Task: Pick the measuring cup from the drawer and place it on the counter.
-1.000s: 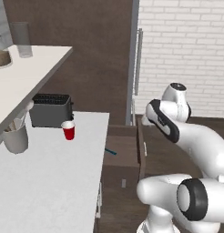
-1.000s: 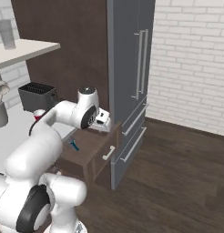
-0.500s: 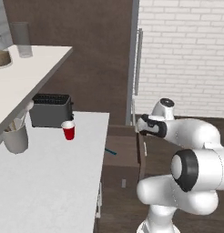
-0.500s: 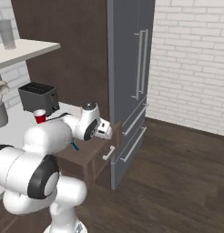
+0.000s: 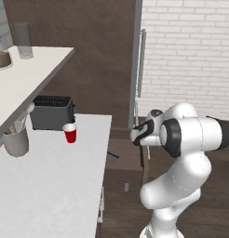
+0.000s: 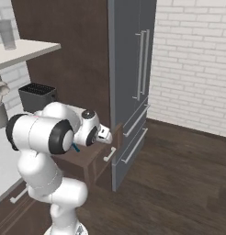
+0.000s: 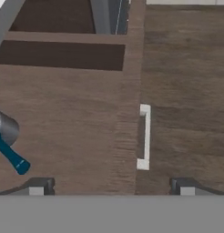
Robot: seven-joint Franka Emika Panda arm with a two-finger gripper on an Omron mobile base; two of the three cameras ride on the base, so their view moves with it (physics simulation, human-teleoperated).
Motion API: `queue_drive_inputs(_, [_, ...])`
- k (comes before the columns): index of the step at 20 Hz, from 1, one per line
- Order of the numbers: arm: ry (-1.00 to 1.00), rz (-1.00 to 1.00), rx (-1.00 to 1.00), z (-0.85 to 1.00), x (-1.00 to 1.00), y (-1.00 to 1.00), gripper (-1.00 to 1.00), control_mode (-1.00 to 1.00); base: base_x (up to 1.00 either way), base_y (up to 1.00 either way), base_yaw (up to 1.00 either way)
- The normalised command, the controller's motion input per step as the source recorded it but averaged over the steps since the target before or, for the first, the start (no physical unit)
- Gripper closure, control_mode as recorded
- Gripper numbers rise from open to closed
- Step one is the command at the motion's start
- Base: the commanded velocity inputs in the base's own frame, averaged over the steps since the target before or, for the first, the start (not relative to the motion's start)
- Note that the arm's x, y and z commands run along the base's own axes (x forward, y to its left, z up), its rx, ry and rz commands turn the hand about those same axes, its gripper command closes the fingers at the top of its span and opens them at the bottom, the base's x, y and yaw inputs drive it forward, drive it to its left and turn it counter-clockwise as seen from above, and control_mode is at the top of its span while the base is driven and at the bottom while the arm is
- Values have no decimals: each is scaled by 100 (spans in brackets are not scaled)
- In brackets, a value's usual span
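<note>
Step in hand, at a guess: reaching into the open drawer (image 7: 77, 132) for the cup (image 7: 3, 128).

Cup lying at the far left edge of the hand view, grey body partly cut off by the frame, teal handle (image 7: 12, 157) angling down and to the right across the drawer floor. Teal handle tip (image 5: 113, 155) also peeking past the counter (image 5: 51, 181) edge in the left base view, so still in the drawer, nothing lifted yet.

Hand (image 7: 111, 187) open and empty, 2 fingertips (image 7: 37, 186) set wide apart at the bottom of its view (nothing between them), hovering over the drawer's front panel and its pale pull (image 7: 144, 135), well apart from the cup.

To do this well: shift sideways toward the cup until it sits between the tips, not off at the edge. Then roll the wrist so the jaws cross the thin handle rather than run along it, or else straddle the round body. Descend only once centred; a cup on its side likely rolls if nudged by 1 tip. Keep clear of the red cup (image 5: 70, 133) when carrying up.
</note>
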Motion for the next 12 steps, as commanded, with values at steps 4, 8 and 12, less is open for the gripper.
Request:
queue_drive_inputs(4, [3,-4,-1,-1,34,0,-100,-100,0,0,0])
queue_drive_inputs(8, [12,-3,-2,-14,38,-5,-100,-100,0,0,0])
queue_drive_inputs(12, [28,-2,-5,-23,41,-23,-100,-100,0,0,0])
